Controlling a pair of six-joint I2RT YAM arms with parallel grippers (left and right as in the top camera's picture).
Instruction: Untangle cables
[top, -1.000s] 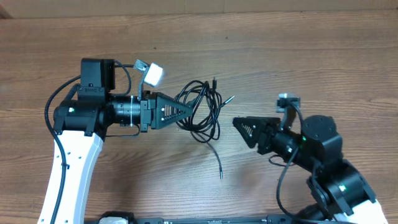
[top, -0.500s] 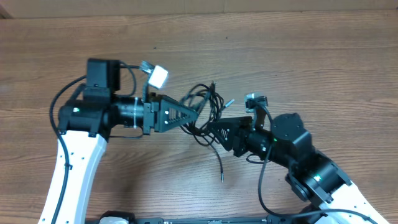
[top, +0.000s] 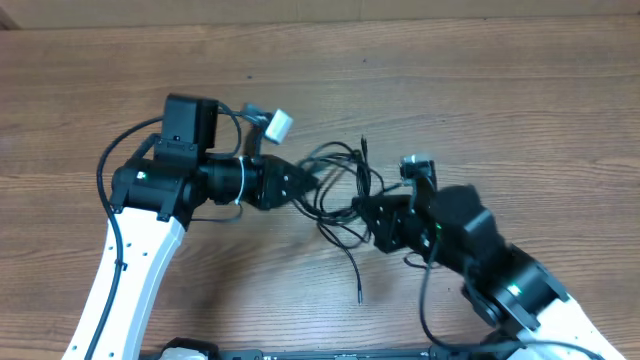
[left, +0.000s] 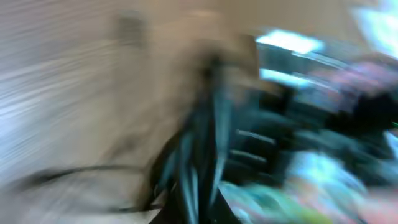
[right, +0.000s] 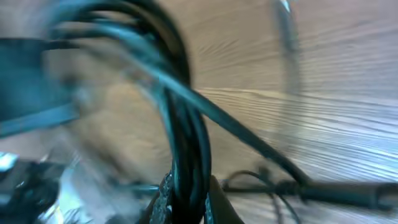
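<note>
The cables (top: 345, 165) form a tangle of thin black loops in mid-table, between my two arms. My left gripper (top: 312, 184) reaches in from the left and is shut on the tangle's left side. From the right, my right gripper (top: 362, 212) is shut on the tangle's lower right strands. In the right wrist view several black strands (right: 183, 137) run down between the right gripper (right: 186, 199) fingers, pinched tight. The left wrist view is blurred by motion; dark strands (left: 208, 143) rise from the jaws. One loose cable end (top: 359, 296) trails toward the front edge.
The wooden table (top: 520, 90) stretches to the back edge along the top. A small white block (top: 280, 124) sticks out above my left wrist. The two gripper tips sit very close together over the tangle.
The right arm swung left into the tangle and its jaws closed on the strands. The left arm moved down with the cables, which have shifted right.
</note>
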